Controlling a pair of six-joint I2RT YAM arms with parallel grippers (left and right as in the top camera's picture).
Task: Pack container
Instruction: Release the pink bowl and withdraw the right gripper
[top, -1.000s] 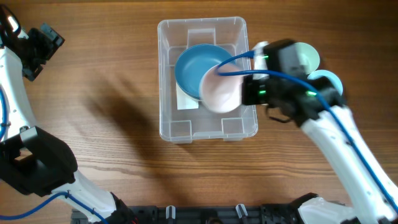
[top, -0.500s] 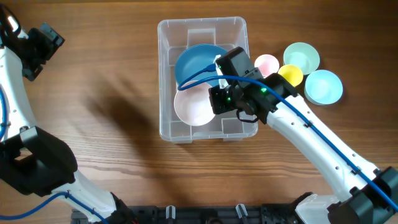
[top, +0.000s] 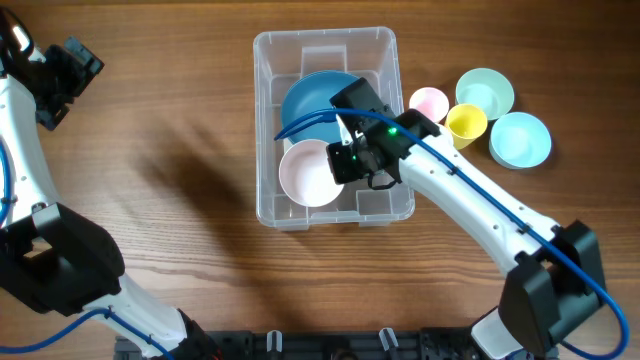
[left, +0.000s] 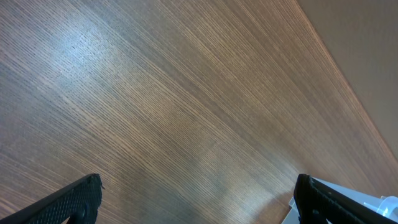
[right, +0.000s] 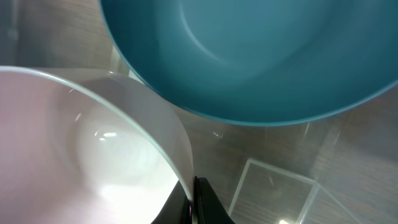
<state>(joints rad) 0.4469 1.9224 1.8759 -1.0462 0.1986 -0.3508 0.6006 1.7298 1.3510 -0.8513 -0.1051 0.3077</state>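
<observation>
Settling pink bowl (top: 310, 173) lower inside container (top: 263, 120), right jaws pinching rim

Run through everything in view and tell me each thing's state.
container: open, lidless, two bowls inside.
blue bowl: in the container, mouth up.
pale pink bowl: in the container, rim gripped.
right gripper: shut on the pale pink bowl.
left gripper: open, empty.
small pink bowl: upright, on the table.
yellow cup: upright, on the table.
green bowl: upright, on the table.
light blue bowl: upright, on the table.
</observation>
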